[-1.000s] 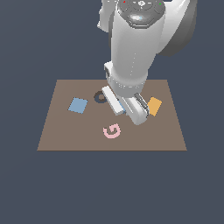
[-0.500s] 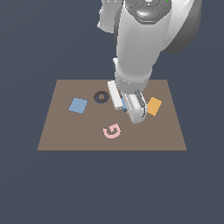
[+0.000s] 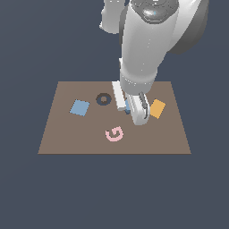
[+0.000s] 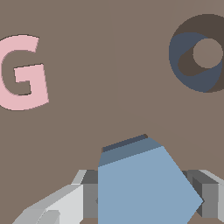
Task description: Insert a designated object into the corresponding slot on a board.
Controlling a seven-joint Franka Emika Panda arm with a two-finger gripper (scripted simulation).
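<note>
Light-blue pentagon block [image 4: 142, 188] pinched between the gripper [image 4: 144, 199] fingers [image 4: 87, 199], low in the wrist frame's centre. Held just over the brown board [image 3: 67, 134], a thin strip of dark slot [image 4: 124, 142] visible at its far edge. Pink G [image 4: 22, 72] upper left, dark ring recess [image 4: 197, 54] upper right.

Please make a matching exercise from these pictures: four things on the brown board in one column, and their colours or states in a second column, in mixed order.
Things:
1. letter G
2. square piece on the exterior view's right
3. ring recess
4. pentagon block

Descriptions:
a. dark navy, sunk into the board
b. light blue, between the jaws
c. pink
d. orange

Pairs: 1-c, 2-d, 3-a, 4-b
</note>
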